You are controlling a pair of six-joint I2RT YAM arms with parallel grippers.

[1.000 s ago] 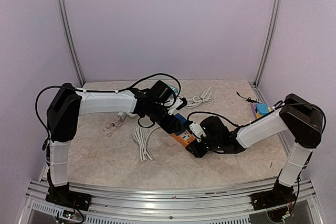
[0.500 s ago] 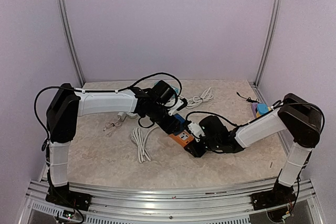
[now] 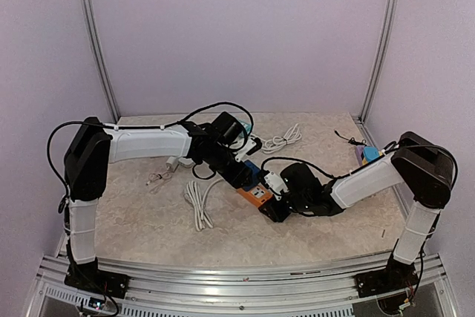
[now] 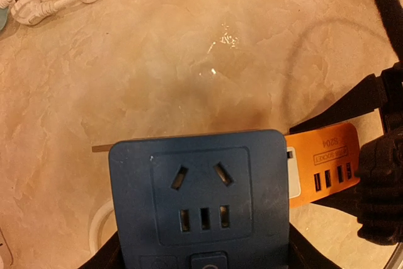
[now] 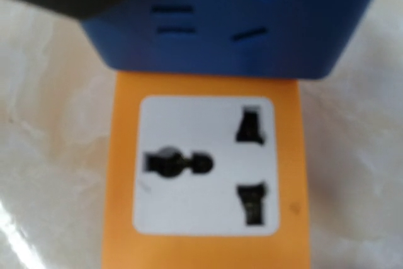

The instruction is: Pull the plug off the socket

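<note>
Blue plug: clamped in left gripper, for pull-off. Orange socket: just beyond, pinched by right gripper, as anchor.

Soft even light, glare on table, orange socket blurred.

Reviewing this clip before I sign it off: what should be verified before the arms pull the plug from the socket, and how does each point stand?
1. Left gripper on blue plug: closed across its sides, ok.
2. Right gripper holds orange socket: sits at its end, grip hidden, cannot tell.
3. Plug and socket joint: bodies overlap, joint hidden, cannot tell.
4. White cable lies apart from both grippers: ok.
</note>
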